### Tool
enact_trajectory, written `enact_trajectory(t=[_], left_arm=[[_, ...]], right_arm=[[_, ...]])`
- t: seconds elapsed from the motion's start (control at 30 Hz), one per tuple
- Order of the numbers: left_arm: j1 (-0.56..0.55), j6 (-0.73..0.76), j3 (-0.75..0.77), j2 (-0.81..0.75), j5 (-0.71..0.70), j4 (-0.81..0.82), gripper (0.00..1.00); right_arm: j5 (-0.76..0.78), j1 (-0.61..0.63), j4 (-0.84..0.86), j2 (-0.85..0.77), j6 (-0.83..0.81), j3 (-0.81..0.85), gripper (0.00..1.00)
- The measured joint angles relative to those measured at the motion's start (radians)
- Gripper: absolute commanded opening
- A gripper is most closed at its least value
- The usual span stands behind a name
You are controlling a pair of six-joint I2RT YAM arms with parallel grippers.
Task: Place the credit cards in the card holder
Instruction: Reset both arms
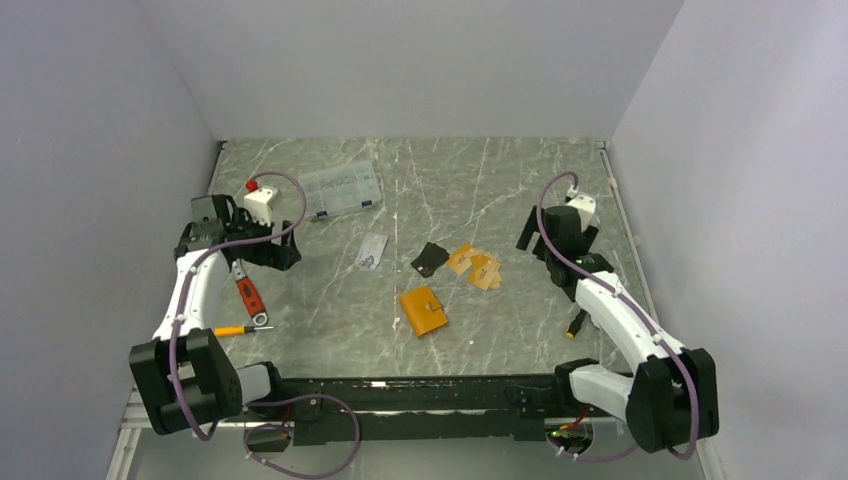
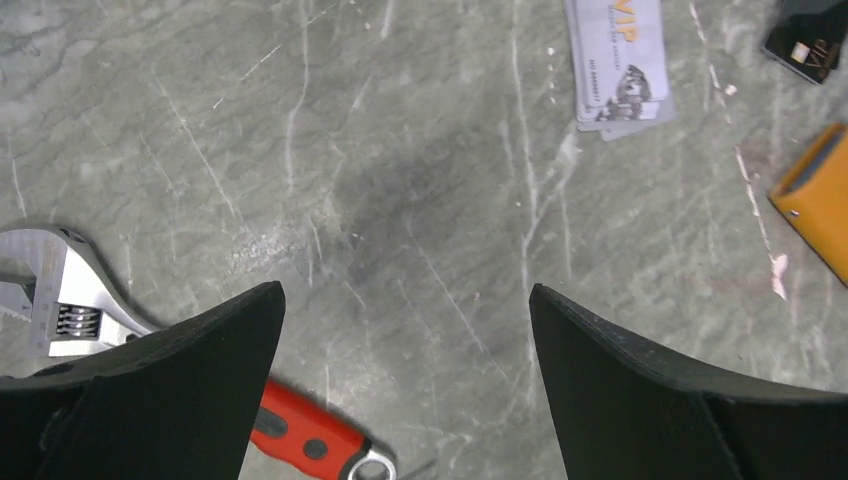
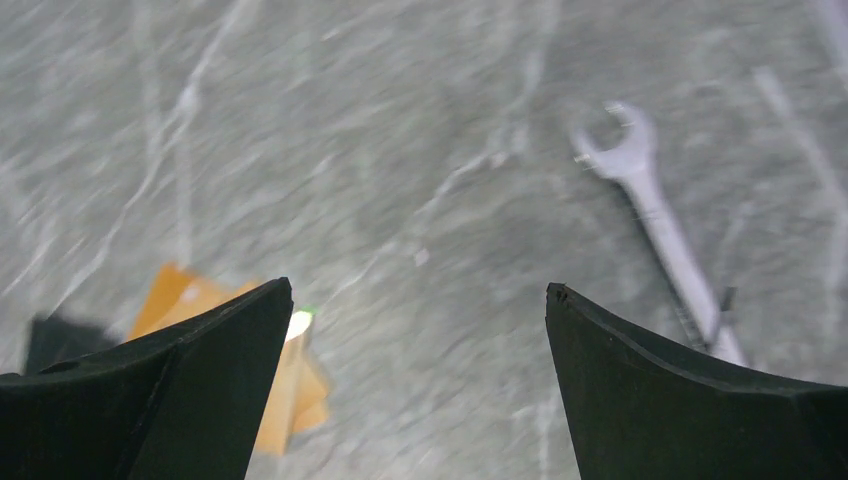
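The orange card holder (image 1: 423,311) lies shut near the table's middle front; its corner (image 2: 815,200) shows in the left wrist view. Silver-grey credit cards (image 1: 371,251) (image 2: 620,65) lie stacked left of centre. A black card (image 1: 430,259) (image 2: 810,40) lies beside them. Several orange-tan cards (image 1: 476,266) (image 3: 300,390) lie fanned to its right. My left gripper (image 1: 285,255) (image 2: 405,300) hangs open over bare table, left of the silver cards. My right gripper (image 1: 527,238) (image 3: 418,295) is open too, empty, just right of the orange cards.
A clear compartment box (image 1: 341,189) stands at the back left. A red-handled adjustable wrench (image 1: 248,296) (image 2: 60,290) and a yellow screwdriver (image 1: 240,329) lie under the left arm. A silver spanner (image 3: 650,200) lies near the right gripper. A small dark tool (image 1: 577,325) lies by the right arm.
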Motion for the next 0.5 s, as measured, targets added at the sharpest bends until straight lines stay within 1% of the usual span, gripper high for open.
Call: enact_trajectory(t=[0.17, 0.23, 0.37, 0.5], left_arm=[[0.024, -0.048, -0.102, 0.035, 0.018, 0.192, 0.99], [0.031, -0.073, -0.146, 0.074, 0.035, 0.303, 0.99], [0.040, -0.121, -0.253, 0.130, 0.049, 0.496, 0.99], [0.043, -0.164, -0.343, 0.146, 0.054, 0.658, 0.99]], right_arm=[[0.169, -0.110, 0.201, 0.045, -0.030, -0.093, 1.00], [0.249, -0.138, 0.325, 0.051, -0.039, -0.163, 1.00], [0.316, -0.182, 0.510, 0.053, -0.051, -0.298, 1.00], [0.348, -0.212, 0.661, 0.085, -0.077, -0.353, 1.00]])
